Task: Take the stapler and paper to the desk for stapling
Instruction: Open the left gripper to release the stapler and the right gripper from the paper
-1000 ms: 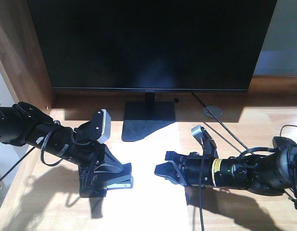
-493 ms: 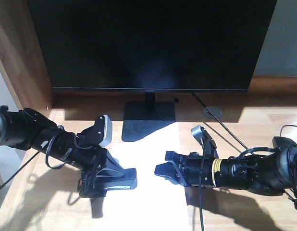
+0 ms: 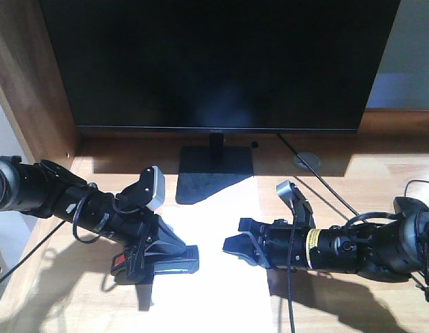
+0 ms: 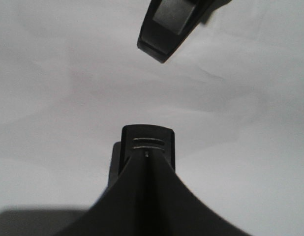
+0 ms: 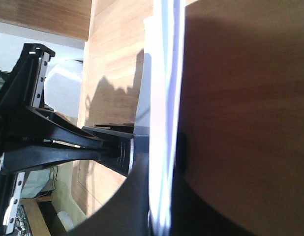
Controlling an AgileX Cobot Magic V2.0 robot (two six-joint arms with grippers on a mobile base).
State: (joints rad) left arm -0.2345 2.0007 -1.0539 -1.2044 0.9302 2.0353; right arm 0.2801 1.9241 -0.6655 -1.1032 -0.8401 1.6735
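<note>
The paper lies on the surface between my arms, before the monitor; the stapler seems at its left edge.

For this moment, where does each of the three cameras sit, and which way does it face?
Front view: above the desk, facing the monitor; both arms show, left gripper and right gripper low over the paper.
Left wrist view: on the left arm, looking down its fingers at the paper.
Right wrist view: on the right arm, rolled sideways, its fingers on the paper's edge.
Shared: the paper appears in all three.
</note>
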